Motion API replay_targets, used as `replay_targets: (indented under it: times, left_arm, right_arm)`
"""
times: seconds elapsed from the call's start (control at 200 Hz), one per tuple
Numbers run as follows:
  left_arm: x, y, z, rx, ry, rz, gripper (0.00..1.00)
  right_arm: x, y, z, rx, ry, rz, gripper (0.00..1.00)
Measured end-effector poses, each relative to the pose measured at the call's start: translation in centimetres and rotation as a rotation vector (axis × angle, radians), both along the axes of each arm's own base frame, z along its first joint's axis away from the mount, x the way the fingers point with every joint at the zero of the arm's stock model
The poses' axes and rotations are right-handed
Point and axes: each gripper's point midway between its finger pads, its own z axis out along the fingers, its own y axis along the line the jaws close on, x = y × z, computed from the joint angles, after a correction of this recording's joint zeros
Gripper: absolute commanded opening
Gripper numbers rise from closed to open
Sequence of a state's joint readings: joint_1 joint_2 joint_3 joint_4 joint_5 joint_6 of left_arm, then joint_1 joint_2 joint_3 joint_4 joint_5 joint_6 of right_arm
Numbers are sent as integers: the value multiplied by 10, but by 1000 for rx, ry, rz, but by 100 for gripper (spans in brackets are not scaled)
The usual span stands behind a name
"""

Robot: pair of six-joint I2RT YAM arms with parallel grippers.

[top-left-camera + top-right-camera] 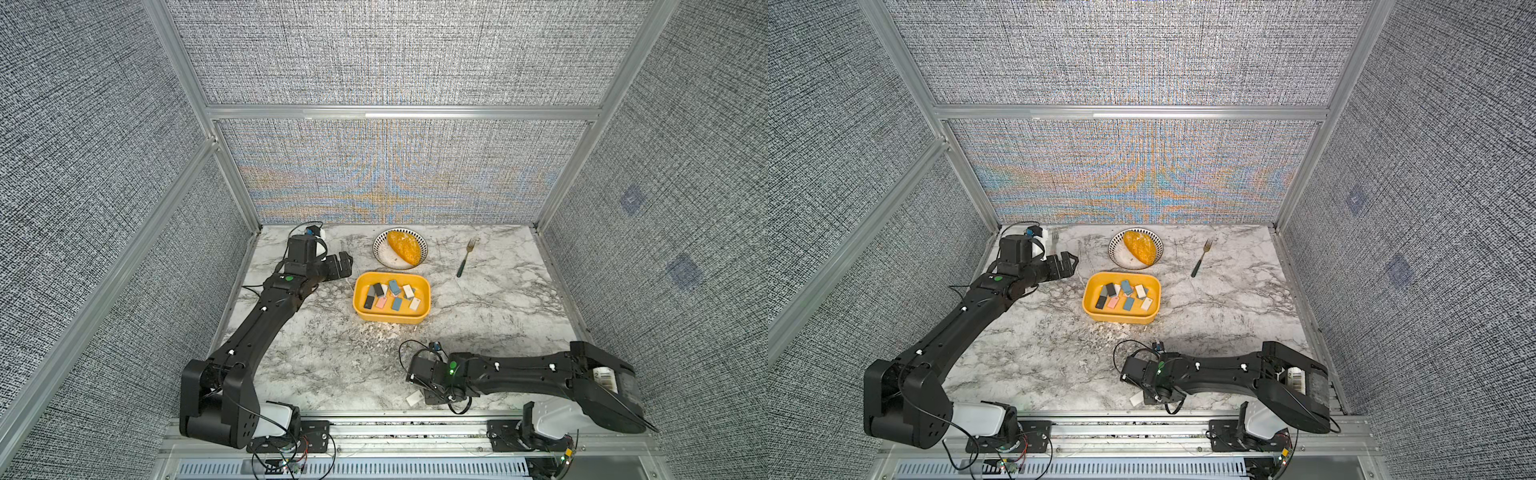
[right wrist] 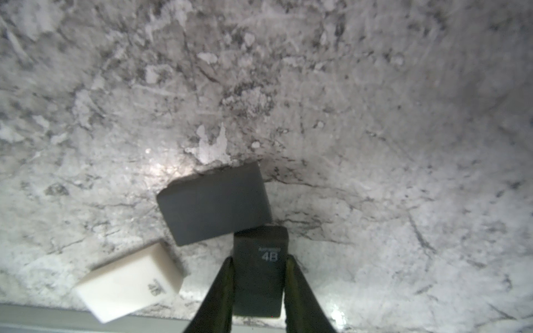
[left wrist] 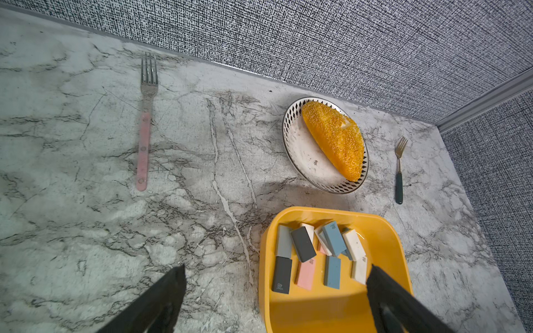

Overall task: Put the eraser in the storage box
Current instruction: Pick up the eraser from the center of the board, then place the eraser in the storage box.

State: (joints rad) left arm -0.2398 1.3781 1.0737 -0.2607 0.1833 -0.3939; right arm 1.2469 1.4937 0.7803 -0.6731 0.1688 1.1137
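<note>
Because the right gripper (image 1: 434,398) is reaching down at the near edge of the marble tabletop (image 1: 498,303), its wrist is hiding the jaws in both top views. Only a white eraser (image 1: 414,399) is peeking out, well apart from the yellow storage box (image 1: 390,319). Your left wrist camera is showing the left gripper (image 3: 277,268) hanging wide open and empty near the box's corner, likely out of the other arm's way. Your right wrist camera is showing the jaws clamping the dark 4B eraser (image 2: 261,276) by its long sides — whether it is resting on the marble, you cannot tell.
</note>
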Motion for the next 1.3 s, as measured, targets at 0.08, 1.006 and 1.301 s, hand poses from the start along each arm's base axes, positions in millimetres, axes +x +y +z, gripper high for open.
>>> replay_targets:
  times: [0.08, 1.006, 1.301]
  left_arm:
    - [0, 0, 0, 0, 0, 0, 100]
    - [1, -2, -2, -11, 6, -5, 100]
    - [0, -2, -2, -10, 7, -5, 100]
  right_arm:
    - [1, -1, 2, -1, -7, -1, 25]
    - [114, -17, 100, 72, -323, -147, 23]
    - [187, 16, 120, 96, -443, -49, 23]
